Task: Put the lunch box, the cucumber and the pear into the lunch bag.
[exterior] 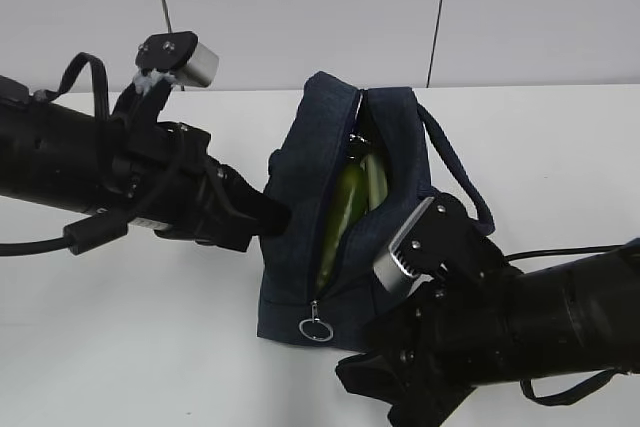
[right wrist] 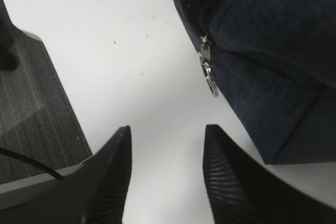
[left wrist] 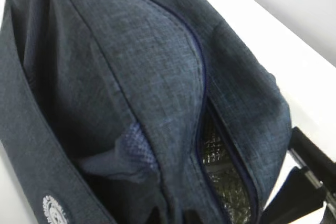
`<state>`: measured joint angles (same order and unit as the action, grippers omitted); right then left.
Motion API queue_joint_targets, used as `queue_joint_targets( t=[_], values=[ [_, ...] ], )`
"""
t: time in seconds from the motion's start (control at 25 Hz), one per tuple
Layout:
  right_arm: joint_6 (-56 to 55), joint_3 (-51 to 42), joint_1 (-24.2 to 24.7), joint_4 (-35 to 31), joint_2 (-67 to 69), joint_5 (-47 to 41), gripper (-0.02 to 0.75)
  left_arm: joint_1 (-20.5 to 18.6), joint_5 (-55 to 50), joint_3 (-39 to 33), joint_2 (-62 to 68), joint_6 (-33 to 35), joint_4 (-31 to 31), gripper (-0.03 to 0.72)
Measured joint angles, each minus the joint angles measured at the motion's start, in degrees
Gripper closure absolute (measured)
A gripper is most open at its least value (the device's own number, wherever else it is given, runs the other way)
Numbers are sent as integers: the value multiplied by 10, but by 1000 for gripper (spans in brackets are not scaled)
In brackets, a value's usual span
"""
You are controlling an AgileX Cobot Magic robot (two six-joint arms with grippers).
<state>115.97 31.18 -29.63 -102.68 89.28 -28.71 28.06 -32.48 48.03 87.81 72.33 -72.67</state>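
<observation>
Only an unreadable round emblem [left wrist: 54, 209] marks the lunch bag [left wrist: 147, 77].

- You see the lunch bag [exterior: 300, 187] standing mid-table, its zipper open along the top.
- Through the gap you can make out the cucumber [exterior: 343, 209] inside.
- The metal ring pull [exterior: 315, 329] hangs at the bag's near end.
- Your left arm [exterior: 120, 182] presses against the bag's left side; its fingertips are hidden.
- Your right arm [exterior: 500, 327] sits low beside the bag's near right corner.

Black arms [exterior: 90, 182], silver wrist cameras [exterior: 195, 62], ribbed black fingers [right wrist: 113, 177]
</observation>
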Motion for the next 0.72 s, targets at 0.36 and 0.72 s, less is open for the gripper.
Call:
queue_joint_targets(
  t=[0.36,0.72],
  values=[
    [17,35,0,0,57,20,386,0,-4,0,1,0,-35,682],
    [25,75,0,0,95,24,404,0,-17,0,1,0,-37,683]
  ],
)
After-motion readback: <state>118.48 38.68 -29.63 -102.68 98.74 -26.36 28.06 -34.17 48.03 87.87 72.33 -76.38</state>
